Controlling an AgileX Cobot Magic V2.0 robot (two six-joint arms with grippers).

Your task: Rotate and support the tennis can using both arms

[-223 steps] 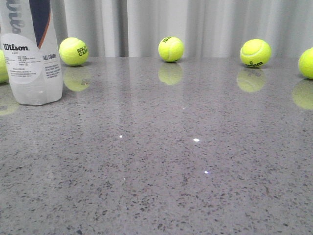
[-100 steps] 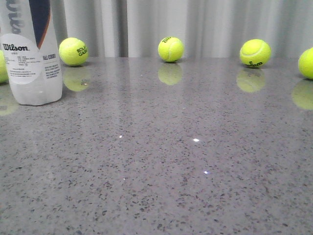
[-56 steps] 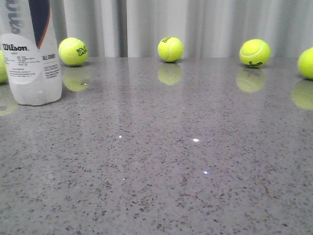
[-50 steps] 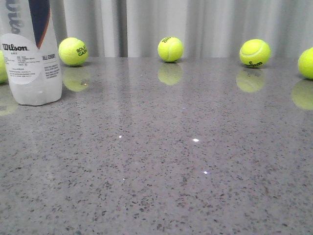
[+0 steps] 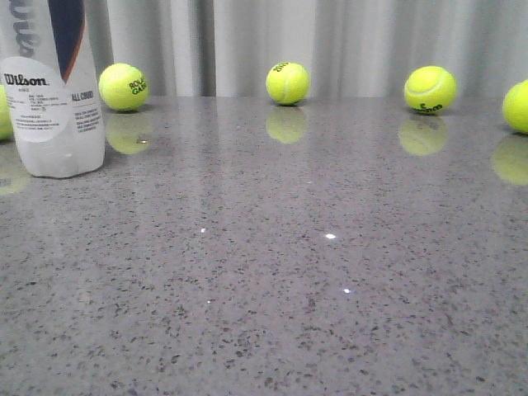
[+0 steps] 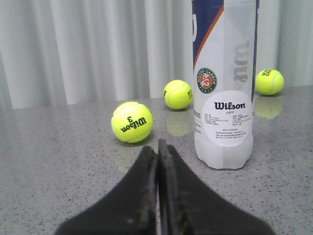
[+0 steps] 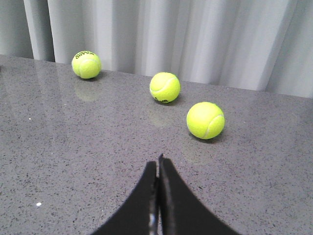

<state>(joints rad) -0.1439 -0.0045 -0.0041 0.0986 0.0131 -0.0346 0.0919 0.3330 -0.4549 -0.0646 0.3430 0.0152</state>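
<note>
The tennis can [image 5: 51,91] stands upright at the table's far left in the front view, silvery-grey with a white Wilson label and a navy, orange-striped section. It also shows in the left wrist view [image 6: 225,83], with its round green-orange emblem. My left gripper [image 6: 157,147] is shut and empty, low over the table, short of the can and a little to its side. My right gripper [image 7: 157,164] is shut and empty over bare table, with no can in its view. Neither arm shows in the front view.
Yellow-green tennis balls lie along the grey speckled table's back edge [image 5: 124,87] [image 5: 288,82] [image 5: 430,88] [image 5: 518,106]. One ball [image 6: 132,122] sits just ahead of my left gripper. Three balls [image 7: 205,120] [image 7: 165,87] [image 7: 86,64] lie ahead of my right gripper. Grey curtains hang behind.
</note>
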